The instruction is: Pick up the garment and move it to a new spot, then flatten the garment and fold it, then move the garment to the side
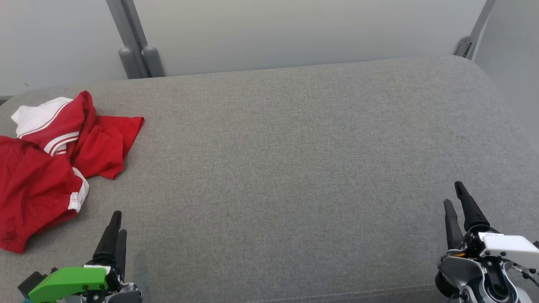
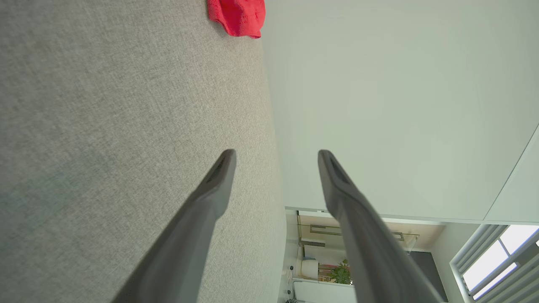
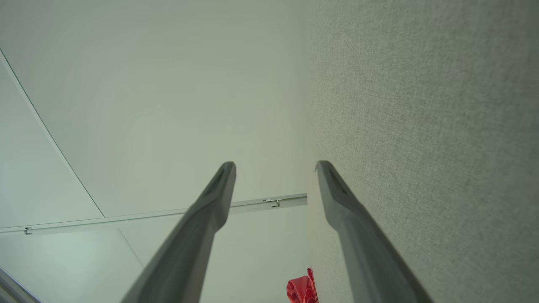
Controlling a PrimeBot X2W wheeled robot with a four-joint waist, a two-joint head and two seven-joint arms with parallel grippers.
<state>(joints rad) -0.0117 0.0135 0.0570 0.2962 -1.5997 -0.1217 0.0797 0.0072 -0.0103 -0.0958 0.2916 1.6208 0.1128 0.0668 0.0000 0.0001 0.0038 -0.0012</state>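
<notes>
The garment [image 1: 54, 155] is red with white trim and lies crumpled at the far left of the grey cushioned surface [image 1: 294, 160]. A corner of the garment [image 2: 238, 17] shows at the top of the left wrist view, and a bit of the garment [image 3: 301, 290] at the bottom of the right wrist view. My left gripper [image 1: 118, 223] hovers near the front edge, just right of the garment, open and empty [image 2: 276, 158]. My right gripper [image 1: 454, 195] stands at the front right, far from the cloth, also open with nothing between its fingers [image 3: 276, 168].
A pale wall [image 1: 294, 29] rises behind the surface, with grey posts [image 1: 139, 59] at the back left and a metal bracket [image 1: 463, 46] at the back right. The surface's front edge [image 1: 337, 294] runs along the bottom.
</notes>
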